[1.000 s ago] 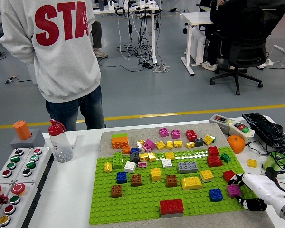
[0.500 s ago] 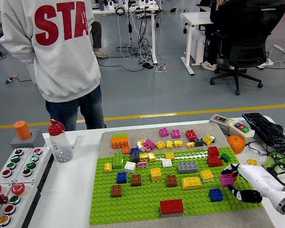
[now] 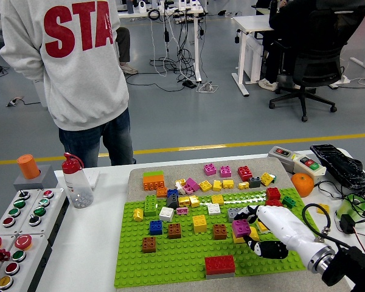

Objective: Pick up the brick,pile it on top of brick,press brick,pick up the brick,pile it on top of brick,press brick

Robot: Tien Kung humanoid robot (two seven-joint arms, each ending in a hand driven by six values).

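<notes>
My right hand [image 3: 251, 232] reaches in from the lower right over the green baseplate [image 3: 182, 258]. Its fingers are shut on a magenta brick [image 3: 241, 228]. The magenta brick hangs right over the flat yellow brick [image 3: 237, 239], which is mostly hidden beneath it; I cannot tell whether they touch. A brown brick [image 3: 219, 231] sits just left of it, a grey brick [image 3: 233, 213] just behind it, and a large red brick [image 3: 219, 264] lies near the plate's front edge. Several more coloured bricks are scattered across the plate.
A person in a grey sweatshirt [image 3: 79, 73] stands at the far left side, facing the table. A water bottle [image 3: 78, 182] and button panels [image 3: 18, 225] are at the left. An orange [image 3: 302, 184], a switch box [image 3: 295, 159] and cables lie at the right.
My right hand has carried the magenta brick leftward from the plate's right edge to above the yellow brick near the middle right.
</notes>
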